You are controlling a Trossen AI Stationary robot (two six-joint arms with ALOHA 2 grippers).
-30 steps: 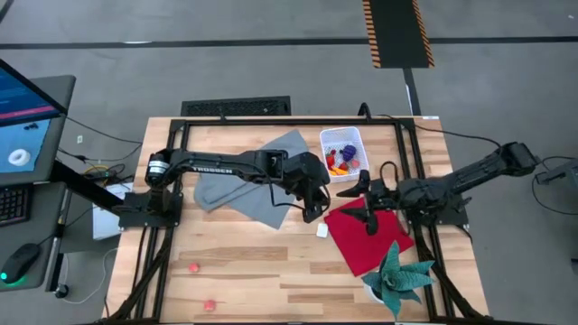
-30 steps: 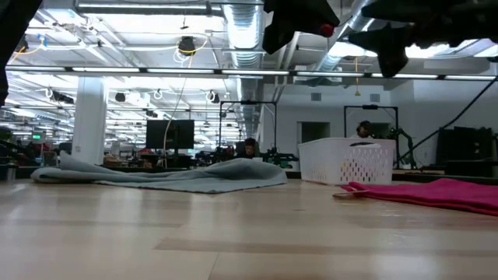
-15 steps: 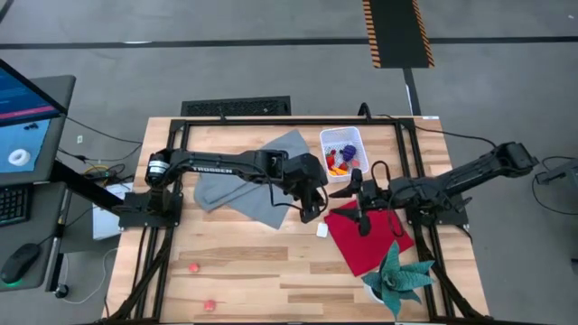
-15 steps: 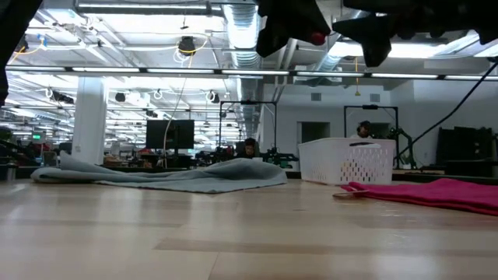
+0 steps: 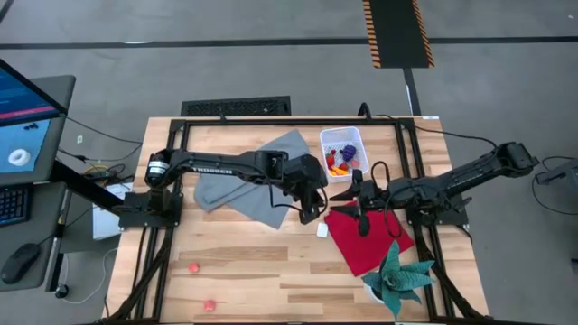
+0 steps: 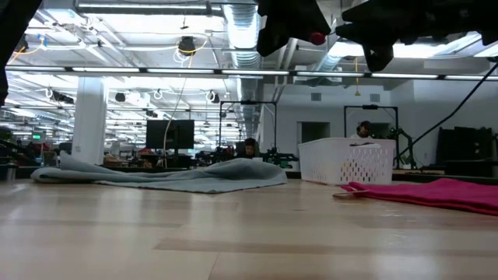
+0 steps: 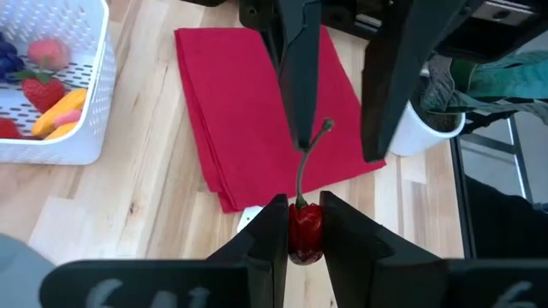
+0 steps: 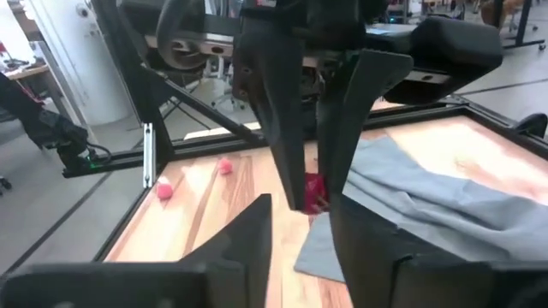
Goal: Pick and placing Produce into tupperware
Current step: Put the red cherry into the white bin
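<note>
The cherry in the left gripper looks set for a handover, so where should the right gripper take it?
By the stem. The left gripper is shut on the cherry, covering its sides, while the thin stem juts free toward the right gripper, whose open fingers already flank it. Close head-on from the stem end.

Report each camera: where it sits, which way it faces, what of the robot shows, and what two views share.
High: above, facing straight down at the table; both arms show, left gripper and right gripper nearly meeting.
Low: at table height, facing across to the room; both grippers hang at the top, with the cherry.
Left wrist: faces the open right gripper over the red cloth; own fingers pinch the cherry.
Right wrist: faces the left gripper; own fingers show.
Shared: both wrist views show the cherry.
</note>
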